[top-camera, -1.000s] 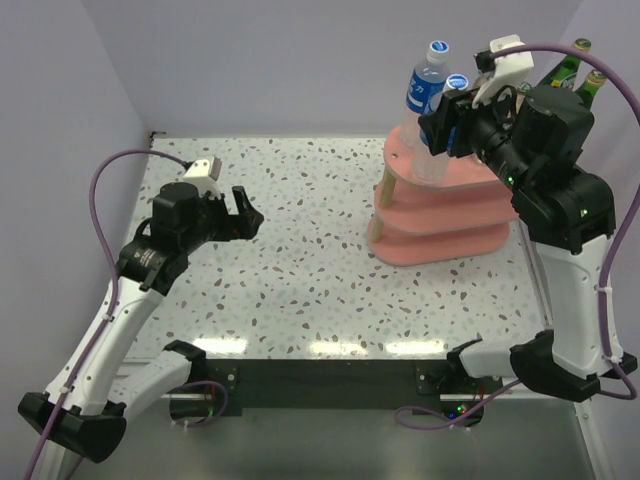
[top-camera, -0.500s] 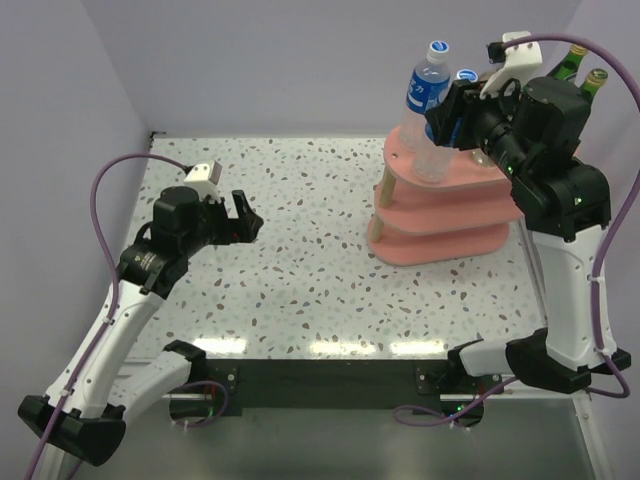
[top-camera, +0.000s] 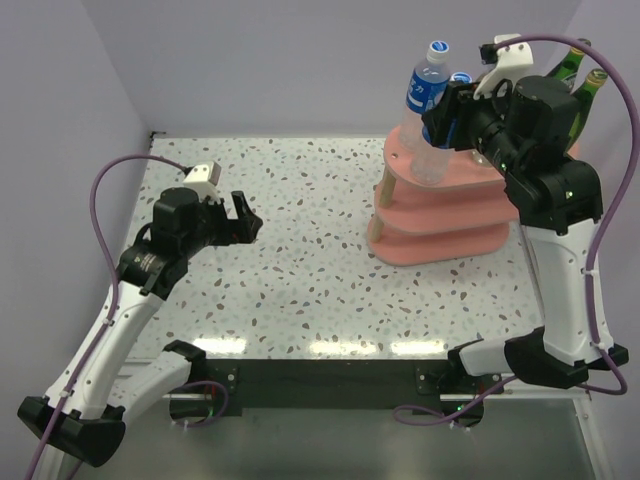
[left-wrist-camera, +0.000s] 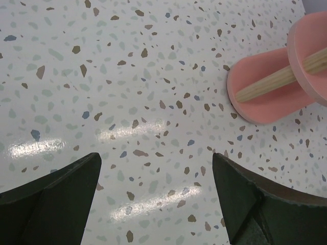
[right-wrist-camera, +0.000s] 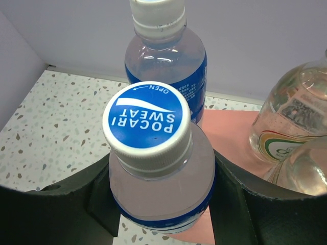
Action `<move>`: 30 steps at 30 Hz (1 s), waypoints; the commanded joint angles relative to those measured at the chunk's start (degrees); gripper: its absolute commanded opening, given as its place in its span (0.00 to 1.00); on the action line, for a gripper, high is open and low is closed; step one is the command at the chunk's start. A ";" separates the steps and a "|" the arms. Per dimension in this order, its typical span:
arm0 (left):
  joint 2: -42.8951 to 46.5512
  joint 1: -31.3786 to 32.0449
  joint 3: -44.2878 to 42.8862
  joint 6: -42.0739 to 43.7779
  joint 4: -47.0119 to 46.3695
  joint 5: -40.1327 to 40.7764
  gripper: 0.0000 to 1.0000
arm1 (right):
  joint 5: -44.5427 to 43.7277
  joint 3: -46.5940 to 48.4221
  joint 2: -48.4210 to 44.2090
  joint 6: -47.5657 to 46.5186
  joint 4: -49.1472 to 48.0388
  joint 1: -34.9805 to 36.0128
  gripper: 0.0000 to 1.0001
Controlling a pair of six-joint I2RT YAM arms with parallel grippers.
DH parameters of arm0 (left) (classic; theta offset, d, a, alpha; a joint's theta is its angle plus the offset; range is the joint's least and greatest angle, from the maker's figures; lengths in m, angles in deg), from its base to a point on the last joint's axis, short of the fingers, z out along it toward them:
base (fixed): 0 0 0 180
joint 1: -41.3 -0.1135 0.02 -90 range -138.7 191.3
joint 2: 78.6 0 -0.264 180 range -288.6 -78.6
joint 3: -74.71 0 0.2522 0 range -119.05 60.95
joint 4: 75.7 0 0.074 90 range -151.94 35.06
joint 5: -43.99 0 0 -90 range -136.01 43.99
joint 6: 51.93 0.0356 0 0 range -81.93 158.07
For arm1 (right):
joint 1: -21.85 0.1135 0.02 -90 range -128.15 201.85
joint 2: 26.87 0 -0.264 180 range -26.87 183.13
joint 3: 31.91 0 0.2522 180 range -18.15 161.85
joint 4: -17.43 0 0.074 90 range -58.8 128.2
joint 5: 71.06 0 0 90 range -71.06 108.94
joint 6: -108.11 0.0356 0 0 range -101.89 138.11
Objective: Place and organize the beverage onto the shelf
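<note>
1. The shelf (top-camera: 440, 243) stands at 2 o'clock on the desk (top-camera: 300, 270). Its pink boards are joined by wooden posts (top-camera: 384, 192).
2. The right hand (top-camera: 447, 112) is over the top board, clenched around the held bottle (right-wrist-camera: 162, 178) just below its blue-and-white cap. One finger presses each side.
3. The held bottle is upright above the top board's left end. The pictures do not show whether its base touches the board.
4. In the wrist view the rear bottle (right-wrist-camera: 166, 53) stands at 12 o'clock from the held one, just beside it. It is upright, with a blue label and a white cap.
5. At 3 o'clock from the held bottle, two clear bottles (right-wrist-camera: 284, 121) stand on the same board, close to the right finger. The nearer one is blurred and their caps are out of view.
6. In the top view two green bottles (top-camera: 573, 63) with gold caps show at 3 o'clock from the hand, behind the right arm. The arm hides what they stand on, along with the right part of the shelf.
7. The left hand (top-camera: 243, 213) hangs above the desk at 9 o'clock, well apart from the shelf. Its fingers are spread wide with nothing between them.
8. The left wrist view shows bare desk beneath the hand, with the shelf's bottom board and one post at 2 o'clock.
</note>
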 commanded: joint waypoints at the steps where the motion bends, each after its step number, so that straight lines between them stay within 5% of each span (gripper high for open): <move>1: 0.68 -0.25 0.07 0.94 -2.57 0.75 0.95 | 0.18 0.70 -1.24 0.35 -9.17 -0.43 0.22; 16: 0.59 -0.25 0.07 1.02 -2.66 0.93 0.95 | 0.97 -1.41 -1.24 -0.44 -9.52 -0.61 0.65; 22: 0.51 -0.25 -0.02 1.02 -2.66 0.93 0.95 | 1.33 -1.77 -1.51 -0.61 -9.43 -0.52 0.72; 30: 0.68 -0.25 -0.46 1.02 -2.57 0.84 0.95 | 1.68 -1.59 -2.12 -1.40 -9.61 -0.61 0.94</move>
